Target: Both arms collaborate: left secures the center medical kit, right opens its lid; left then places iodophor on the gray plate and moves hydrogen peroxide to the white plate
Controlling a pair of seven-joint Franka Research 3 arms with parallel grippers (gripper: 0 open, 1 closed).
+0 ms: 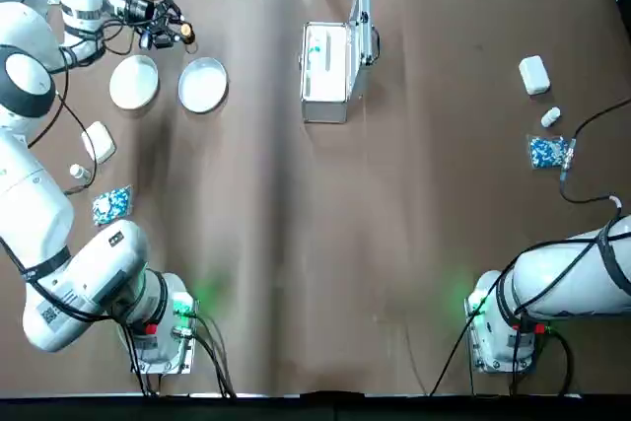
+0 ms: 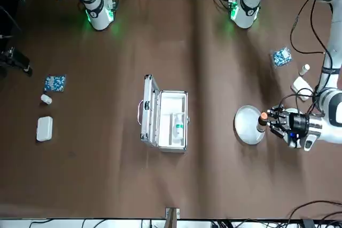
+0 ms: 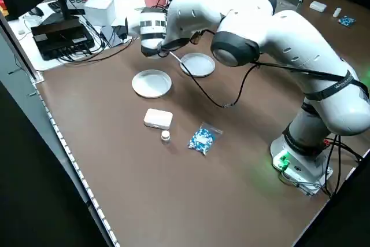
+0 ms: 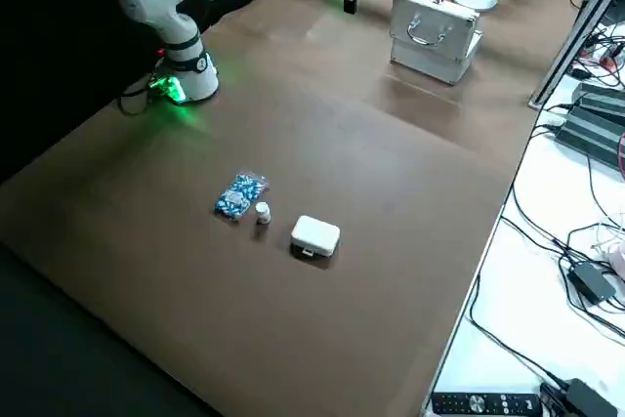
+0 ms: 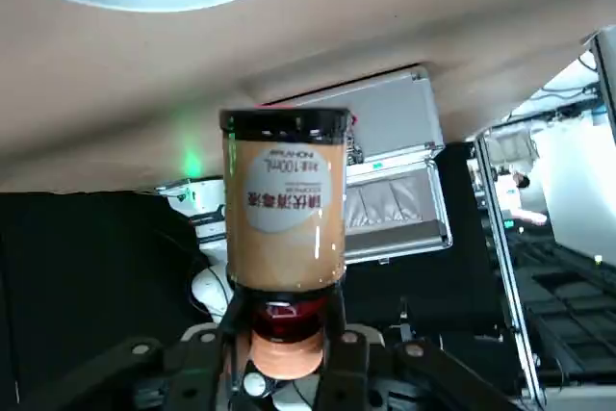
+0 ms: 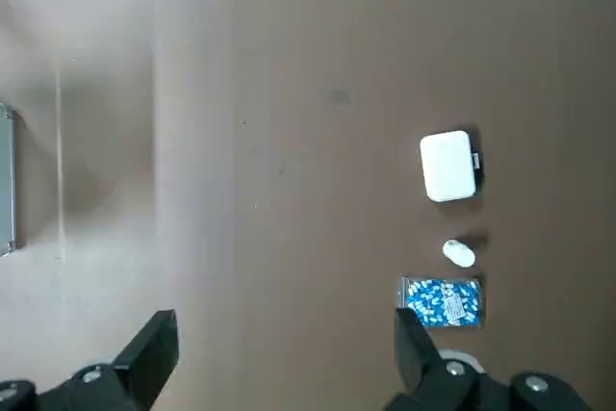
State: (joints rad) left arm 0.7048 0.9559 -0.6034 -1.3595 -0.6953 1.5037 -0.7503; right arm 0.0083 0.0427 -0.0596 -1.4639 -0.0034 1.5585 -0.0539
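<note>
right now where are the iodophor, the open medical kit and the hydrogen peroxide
iodophor [image 5: 283, 214], left wrist view, on its label.
medical kit [image 2: 164, 120], front view, on the open interior.
hydrogen peroxide [image 2: 179, 125], front view, on the bottle's body inside the kit.

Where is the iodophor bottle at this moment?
The iodophor is held in the left gripper, at the edge of the plate nearer the medical kit, on the right in the front view.

Shiny metal medical kit [image 2: 164, 119], matt brown table [image 2: 214, 185]
</note>
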